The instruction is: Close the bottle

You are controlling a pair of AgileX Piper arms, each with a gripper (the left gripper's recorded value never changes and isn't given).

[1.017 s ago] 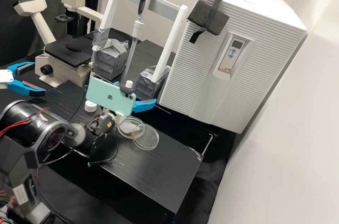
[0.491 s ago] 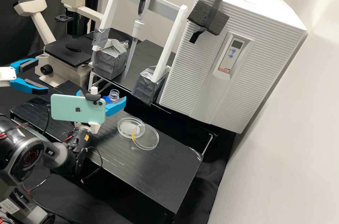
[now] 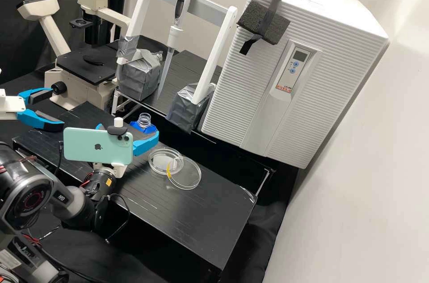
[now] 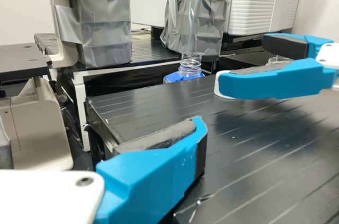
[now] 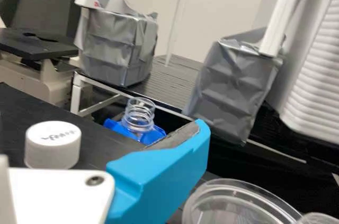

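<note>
Two clear petri dishes (image 3: 175,168) overlapping on black counter (image 3: 201,216). Behind: microscope (image 3: 76,68) at left, pipette (image 3: 173,37) hanging in white stand (image 3: 210,10), white ribbed unit (image 3: 290,95) at right, foam block (image 3: 263,22) taped on.

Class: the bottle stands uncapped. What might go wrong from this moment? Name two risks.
1. The white cap sits loose on the bench near its edge, beside the open right gripper; a nudge might push it off.
2. The open bottle stands close by that gripper; a bump might tip it.

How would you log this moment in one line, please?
bottle uncapped | cap on bench | right gripper open at cap | left gripper open, empty
</note>
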